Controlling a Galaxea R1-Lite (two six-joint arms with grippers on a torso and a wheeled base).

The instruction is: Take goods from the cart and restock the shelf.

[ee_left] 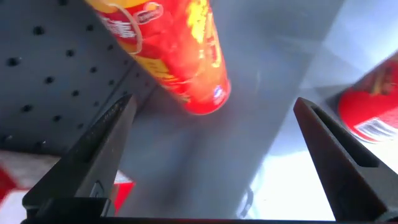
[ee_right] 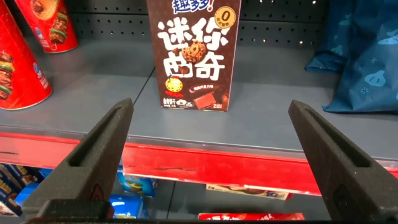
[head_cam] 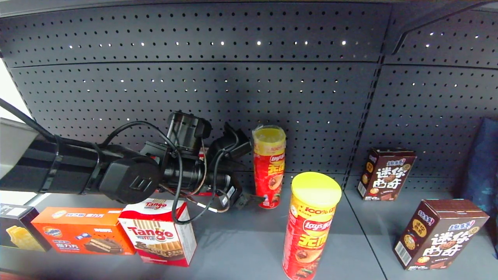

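Observation:
On the dark shelf (head_cam: 241,241), a red chip can with a yellow lid (head_cam: 268,167) stands upright near the pegboard back. My left gripper (head_cam: 245,173) is just to its left, open and apart from it. In the left wrist view the same can (ee_left: 174,56) lies beyond the open left gripper (ee_left: 214,109), whose fingers hold nothing. A second chip can (head_cam: 311,225) stands nearer the front. In the right wrist view the right gripper (ee_right: 210,107) is open in front of the shelf edge, facing a brown cookie box (ee_right: 193,50).
A wafer box (head_cam: 159,233) and an orange box (head_cam: 83,235) stand under my left arm. Two brown cookie boxes (head_cam: 385,173) (head_cam: 439,233) and a blue bag (head_cam: 482,163) fill the right bay. A red price strip (ee_right: 217,165) lines the shelf front.

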